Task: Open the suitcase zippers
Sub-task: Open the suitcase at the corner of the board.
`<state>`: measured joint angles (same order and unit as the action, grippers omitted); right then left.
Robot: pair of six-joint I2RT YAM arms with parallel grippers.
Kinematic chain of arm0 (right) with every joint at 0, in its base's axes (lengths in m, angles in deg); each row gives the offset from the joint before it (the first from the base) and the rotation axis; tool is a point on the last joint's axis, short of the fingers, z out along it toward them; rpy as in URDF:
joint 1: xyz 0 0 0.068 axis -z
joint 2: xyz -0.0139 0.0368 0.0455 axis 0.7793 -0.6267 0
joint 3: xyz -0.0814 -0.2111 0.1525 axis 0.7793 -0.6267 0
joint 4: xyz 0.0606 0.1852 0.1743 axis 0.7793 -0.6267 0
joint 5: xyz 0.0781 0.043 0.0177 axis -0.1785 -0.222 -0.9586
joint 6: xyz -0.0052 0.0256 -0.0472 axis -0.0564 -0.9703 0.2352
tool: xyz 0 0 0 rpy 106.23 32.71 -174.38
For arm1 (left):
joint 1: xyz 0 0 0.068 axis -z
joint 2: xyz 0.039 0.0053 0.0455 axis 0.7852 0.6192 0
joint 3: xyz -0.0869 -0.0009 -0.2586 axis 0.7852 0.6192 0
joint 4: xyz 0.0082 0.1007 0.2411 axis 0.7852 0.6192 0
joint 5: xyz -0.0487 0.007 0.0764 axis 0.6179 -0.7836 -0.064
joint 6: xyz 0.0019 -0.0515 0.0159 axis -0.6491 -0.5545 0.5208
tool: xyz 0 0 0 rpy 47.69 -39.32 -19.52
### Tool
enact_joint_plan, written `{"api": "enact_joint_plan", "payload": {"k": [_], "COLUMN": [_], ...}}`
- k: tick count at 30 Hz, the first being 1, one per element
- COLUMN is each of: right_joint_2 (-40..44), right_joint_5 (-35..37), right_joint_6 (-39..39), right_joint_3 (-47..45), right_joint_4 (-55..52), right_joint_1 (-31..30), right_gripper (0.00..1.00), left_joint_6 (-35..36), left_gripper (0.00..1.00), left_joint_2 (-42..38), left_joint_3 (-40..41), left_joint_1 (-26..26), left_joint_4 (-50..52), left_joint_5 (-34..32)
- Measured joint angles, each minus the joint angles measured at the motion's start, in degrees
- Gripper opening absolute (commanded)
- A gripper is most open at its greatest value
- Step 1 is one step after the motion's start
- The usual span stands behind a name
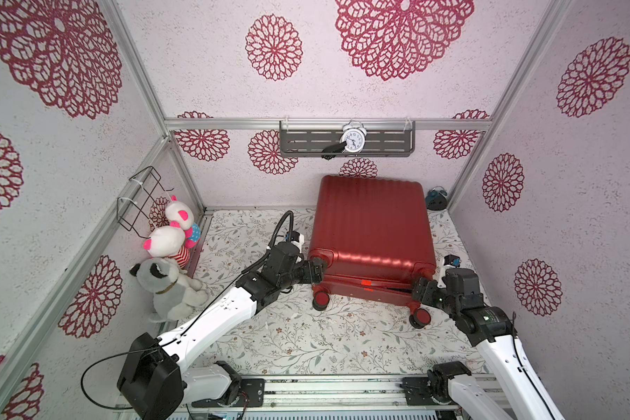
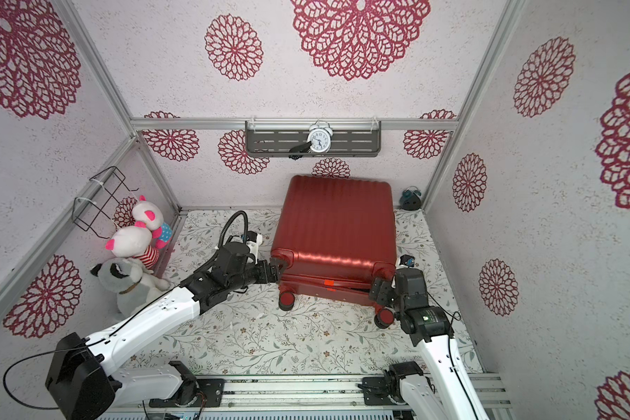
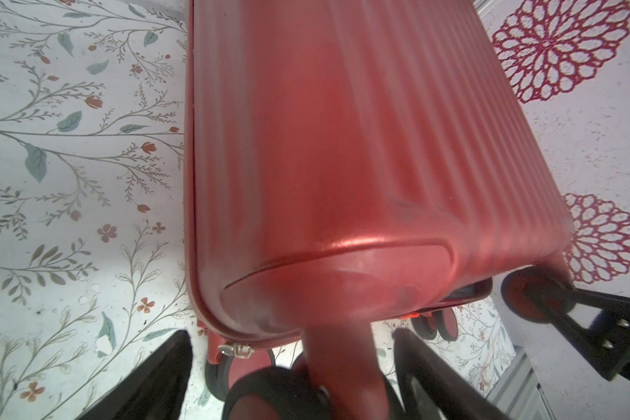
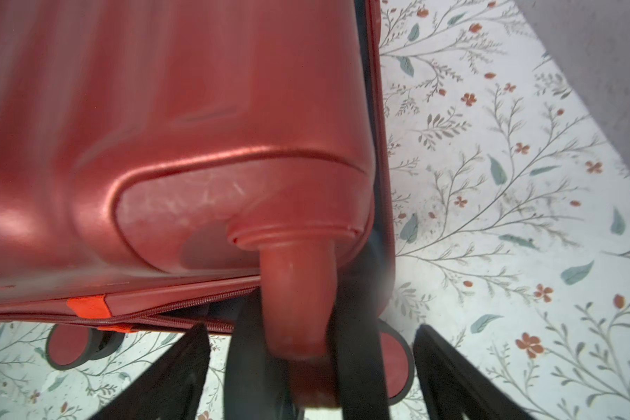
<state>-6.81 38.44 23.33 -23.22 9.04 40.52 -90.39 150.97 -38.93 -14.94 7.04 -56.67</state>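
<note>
Done: glossy red ribbed hard-shell suitcase [image 1: 371, 225], dark red zipper track [image 1: 390, 288] gapes at 5 o'clock | Left: you likely still unzip from 7 o'clock | left gripper [image 1: 320, 272], right gripper [image 1: 418, 292]: spread wide, holding nothing

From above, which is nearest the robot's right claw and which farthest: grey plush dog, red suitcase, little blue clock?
In a top view:
1. Suitcase: its corner wheel sits between the right gripper's jaws.
2. Blue clock: far right corner, beside the suitcase.
3. Grey plush dog: across the floor, by the left wall.
</note>
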Motion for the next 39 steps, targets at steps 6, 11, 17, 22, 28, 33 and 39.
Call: {"api": "enact_joint_plan", "payload": {"k": [6, 11, 17, 22, 28, 33, 39], "right_joint_2": [-2.60, -4.00, -1.88, -0.39, 4.07, 5.90, 6.67], "right_joint_5": [1.88, 3.67, 3.26, 3.65, 3.85, 4.55, 5.38], "right_joint_6": [-0.11, 0.63, 2.75, 2.80, 2.78, 2.80, 3.45], "right_joint_3": [-0.33, -0.31, -0.31, -0.33, 0.15, 2.78, 6.67], "right_joint_4": [0.52, 1.22, 1.64, 1.53, 1.22, -0.11, -1.66], "right_joint_1": [-0.04, -0.63, -1.27, -1.31, -1.55, -1.55, -1.55], "right_gripper": [0.72, 0.53, 0.25, 0.17, 0.12, 0.10, 0.07], "left_joint_6": [0.04, 0.50, 1.11, 1.11, 1.46, 1.38, 0.46], "left_gripper": [0.93, 0.95, 0.94, 0.92, 0.79, 0.70, 0.67], "left_joint_2": [-1.73, -3.32, -4.22, -4.17, -2.27, 0.74, 5.11], "left_joint_3": [0.33, 0.39, -1.73, -4.92, -6.86, -5.29, -3.45], "left_joint_1": [-0.02, -0.17, -2.36, -6.43, -9.86, -10.19, -10.23], "left_joint_4": [0.00, 0.46, 1.46, 2.12, 3.15, 3.41, 2.14], "left_joint_5": [0.39, 0.22, 3.15, 6.34, 6.99, 7.04, 8.66]}}
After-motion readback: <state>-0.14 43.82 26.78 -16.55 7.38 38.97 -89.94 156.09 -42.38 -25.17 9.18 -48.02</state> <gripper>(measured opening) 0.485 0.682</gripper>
